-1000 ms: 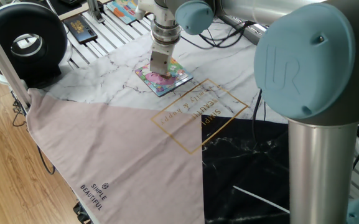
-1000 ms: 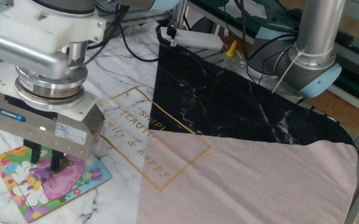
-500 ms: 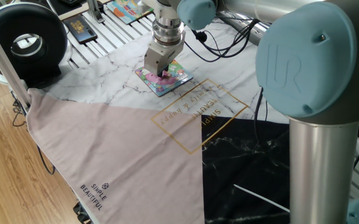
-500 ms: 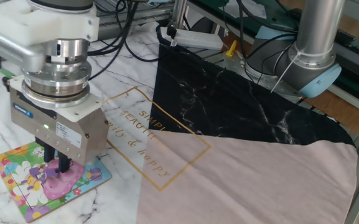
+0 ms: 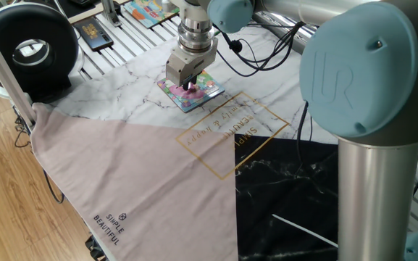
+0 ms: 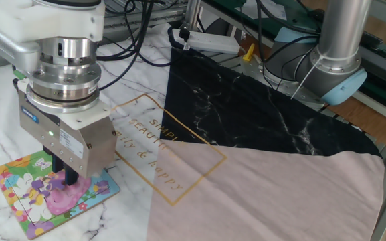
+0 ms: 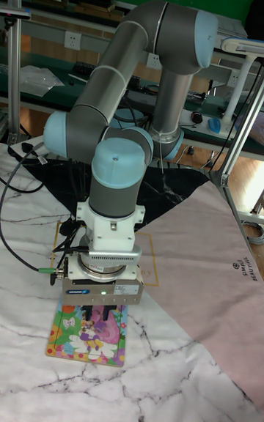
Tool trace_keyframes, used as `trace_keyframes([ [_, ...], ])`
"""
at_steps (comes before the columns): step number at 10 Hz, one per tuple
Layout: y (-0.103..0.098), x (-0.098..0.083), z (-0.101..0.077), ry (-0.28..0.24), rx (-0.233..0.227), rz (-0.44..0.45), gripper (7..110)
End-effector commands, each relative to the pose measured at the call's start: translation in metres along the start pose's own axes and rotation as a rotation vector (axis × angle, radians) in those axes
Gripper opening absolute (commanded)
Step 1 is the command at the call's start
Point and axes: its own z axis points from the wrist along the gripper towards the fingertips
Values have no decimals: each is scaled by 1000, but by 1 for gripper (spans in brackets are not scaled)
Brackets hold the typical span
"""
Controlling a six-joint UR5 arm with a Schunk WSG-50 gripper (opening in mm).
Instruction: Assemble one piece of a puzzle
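The UR5 arm stands with its wrist pointing straight down over the puzzle (image 6: 42, 194), its boxy metal gripper (image 6: 71, 177) reaching to the board's middle, dark fingers (image 7: 100, 313) close together and touching or almost touching the picture. Whether they clamp the piece cannot be told; the piece itself is not distinguishable among the printed colours beneath them. The puzzle is a small, flat square board with a glossy pink, yellow and green cartoon and a blue edge, lying corner-on to the other fixed view on the white marble-patterned part of the tablecloth (image 5: 136, 80). Beside it lie the smooth dusty-pink and black marbled parts of the same cloth, with gold lettering in a gold frame between them.
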Motion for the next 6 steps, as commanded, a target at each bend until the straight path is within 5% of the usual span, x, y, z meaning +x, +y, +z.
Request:
trace_keyframes([
  [1, -2, 1, -1, 7, 6, 30, 7],
  [6, -2, 3, -1, 25, 7, 33, 7],
])
